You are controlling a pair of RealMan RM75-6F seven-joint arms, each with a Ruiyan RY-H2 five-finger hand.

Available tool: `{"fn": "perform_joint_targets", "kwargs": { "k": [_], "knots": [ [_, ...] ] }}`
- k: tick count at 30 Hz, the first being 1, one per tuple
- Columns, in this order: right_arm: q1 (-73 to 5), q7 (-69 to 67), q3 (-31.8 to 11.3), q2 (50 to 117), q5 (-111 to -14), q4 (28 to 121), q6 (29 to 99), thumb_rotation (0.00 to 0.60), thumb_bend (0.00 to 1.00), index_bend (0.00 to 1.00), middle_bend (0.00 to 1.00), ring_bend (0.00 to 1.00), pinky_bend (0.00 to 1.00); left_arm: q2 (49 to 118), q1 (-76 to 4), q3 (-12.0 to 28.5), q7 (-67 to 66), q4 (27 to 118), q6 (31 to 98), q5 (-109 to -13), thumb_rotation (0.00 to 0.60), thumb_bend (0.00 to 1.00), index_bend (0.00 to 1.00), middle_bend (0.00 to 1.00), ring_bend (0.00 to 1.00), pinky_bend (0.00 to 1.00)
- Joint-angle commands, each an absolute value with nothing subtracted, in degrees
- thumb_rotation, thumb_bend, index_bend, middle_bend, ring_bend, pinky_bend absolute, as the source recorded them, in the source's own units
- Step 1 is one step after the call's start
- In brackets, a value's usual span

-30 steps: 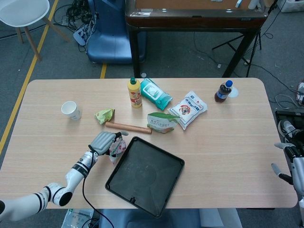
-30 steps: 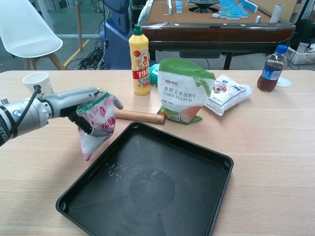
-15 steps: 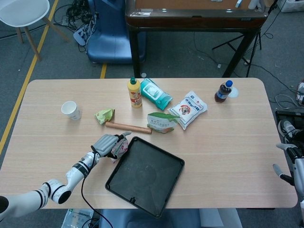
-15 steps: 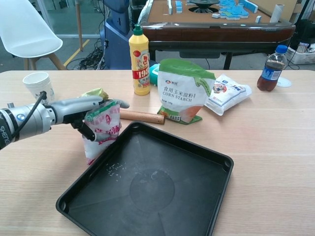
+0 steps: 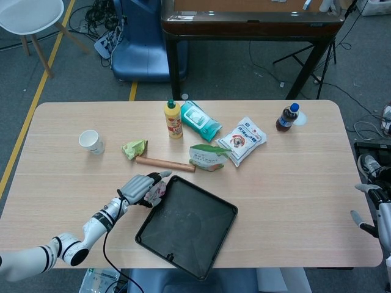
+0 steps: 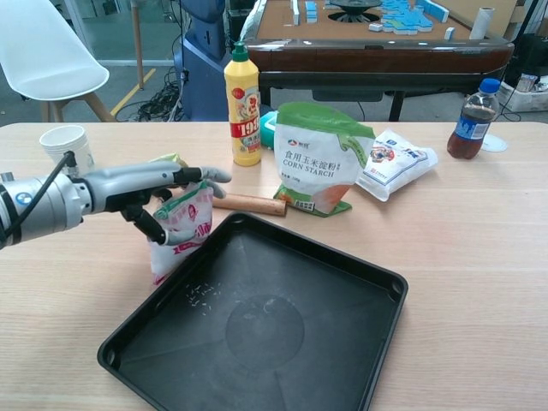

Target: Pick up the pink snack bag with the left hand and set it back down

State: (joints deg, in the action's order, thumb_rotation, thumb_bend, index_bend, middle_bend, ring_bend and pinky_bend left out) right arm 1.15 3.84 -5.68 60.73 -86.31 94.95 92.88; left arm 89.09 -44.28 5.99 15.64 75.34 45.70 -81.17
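Observation:
The pink snack bag stands on the table, leaning by the left edge of the black tray. In the head view the pink snack bag shows at the tray's upper left corner. My left hand hovers at the bag's top, fingers stretched flat just over it and the thumb down across its front side, not closed on it. From above, the left hand covers part of the bag. My right hand hangs off the table's right edge, fingers apart and holding nothing.
Behind the bag lie a wooden rolling pin and a small green packet. A yellow bottle, corn starch bag, white snack bag, cola bottle and paper cup stand further back.
The left hand stayed at about the same height beside the tray, and its fingers have uncurled from around the bag to lie straight above it. The right hand barely moved.

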Motion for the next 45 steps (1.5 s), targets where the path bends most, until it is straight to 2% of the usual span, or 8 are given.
{"fn": "perform_joint_targets", "kwargs": {
  "k": [1,6,13,25,29,33,38,45],
  "knots": [
    [1.15,3.77,-5.72,60.81,-86.39,94.81,93.00,0.600,0.20,0.33,0.39,0.21,0.25,87.97,-44.29,6.39,14.62,77.54,45.99,-80.32,0.600,0.34,0.00,0.09,0.12,0.40],
    [1.15,3.35,-5.76,60.91,-86.46,94.50,93.12,0.600,0.20,0.33,0.39,0.21,0.25,86.52,-44.28,7.41,13.14,80.92,46.82,-78.91,0.600,0.33,0.00,0.06,0.07,0.35],
    [0.89,3.04,-5.76,60.94,-86.70,94.21,92.85,0.600,0.20,0.33,0.39,0.21,0.25,82.79,-44.21,9.01,13.10,86.22,47.53,-77.26,0.600,0.33,0.00,0.06,0.07,0.35],
    [-0.25,3.09,-6.34,60.08,-86.17,94.39,91.26,0.600,0.20,0.33,0.39,0.21,0.25,72.01,-40.57,10.57,13.44,95.93,51.72,-74.11,0.600,0.33,0.00,0.06,0.07,0.35],
    [-1.27,3.43,-6.46,59.13,-85.45,95.30,89.11,0.600,0.20,0.33,0.39,0.21,0.25,68.27,-37.41,10.34,10.57,97.18,55.92,-72.17,0.600,0.32,0.00,0.06,0.07,0.35],
    [-3.03,-2.00,-6.02,57.53,-85.96,95.74,85.27,0.600,0.20,0.33,0.39,0.21,0.25,66.19,-33.51,10.17,6.93,97.79,61.48,-68.76,0.600,0.32,0.00,0.06,0.07,0.35],
    [-4.62,-2.30,-6.02,57.51,-88.20,94.61,84.64,0.600,0.20,0.33,0.39,0.21,0.25,63.77,-28.28,8.73,-0.31,99.20,67.97,-63.33,0.600,0.32,0.00,0.06,0.07,0.35],
    [-7.02,-4.90,-4.52,57.46,-93.31,93.67,83.11,0.600,0.21,0.33,0.38,0.22,0.25,64.51,-19.21,5.10,-9.61,101.01,82.24,-62.59,0.600,0.32,0.00,0.06,0.07,0.35]
  ]
}}
